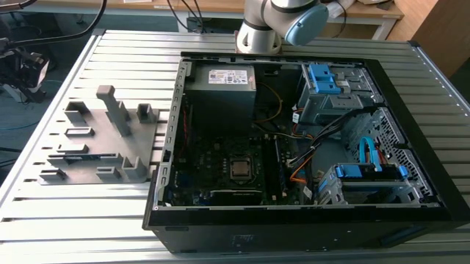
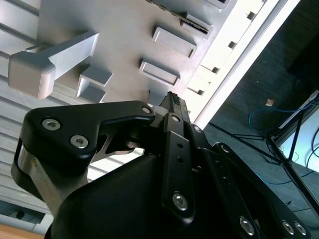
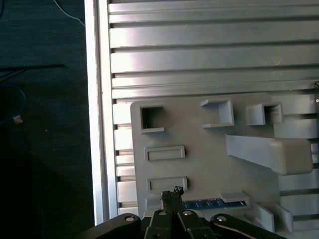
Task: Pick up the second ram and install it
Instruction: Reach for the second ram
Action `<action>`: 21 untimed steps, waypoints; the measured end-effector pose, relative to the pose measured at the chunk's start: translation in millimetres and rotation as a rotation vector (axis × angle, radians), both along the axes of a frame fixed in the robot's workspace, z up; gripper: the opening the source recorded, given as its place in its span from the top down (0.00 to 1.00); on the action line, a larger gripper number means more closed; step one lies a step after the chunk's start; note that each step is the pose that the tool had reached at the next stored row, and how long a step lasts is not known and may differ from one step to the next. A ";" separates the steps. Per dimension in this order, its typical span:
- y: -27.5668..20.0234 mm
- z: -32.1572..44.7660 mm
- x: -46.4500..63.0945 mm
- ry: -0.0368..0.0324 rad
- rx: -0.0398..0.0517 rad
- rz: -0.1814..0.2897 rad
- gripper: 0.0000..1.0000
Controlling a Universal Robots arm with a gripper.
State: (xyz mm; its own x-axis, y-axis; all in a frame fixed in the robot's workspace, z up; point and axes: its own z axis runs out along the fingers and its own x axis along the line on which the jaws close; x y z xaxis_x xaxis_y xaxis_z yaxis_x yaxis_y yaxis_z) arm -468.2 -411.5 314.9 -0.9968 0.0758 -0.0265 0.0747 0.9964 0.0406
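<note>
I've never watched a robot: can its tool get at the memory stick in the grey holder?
Probably yes: the tool hangs well above the grey holder, some way from the memory stick, and nothing lies between them.

Grey fixture [image 1: 110, 151]; black tool [image 3: 172, 193]; ribbed silver table [image 1: 74, 220]

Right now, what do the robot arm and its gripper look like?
The arm is silver-grey and round-sectioned, with a pale blue cap on its joint. The gripper is matte black, with angular linkage plates, silver screw heads and a bare metal bracket. Its two narrow dark fingers taper to a tip.
</note>
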 end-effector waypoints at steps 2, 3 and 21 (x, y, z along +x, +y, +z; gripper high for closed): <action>0.0 -1.7 0.0 0.0000 0.0000 0.000 0.90; 0.0 -2.5 0.0 0.0000 -0.0001 0.000 0.90; 0.0 -15.2 0.0 0.0000 0.0000 0.000 0.90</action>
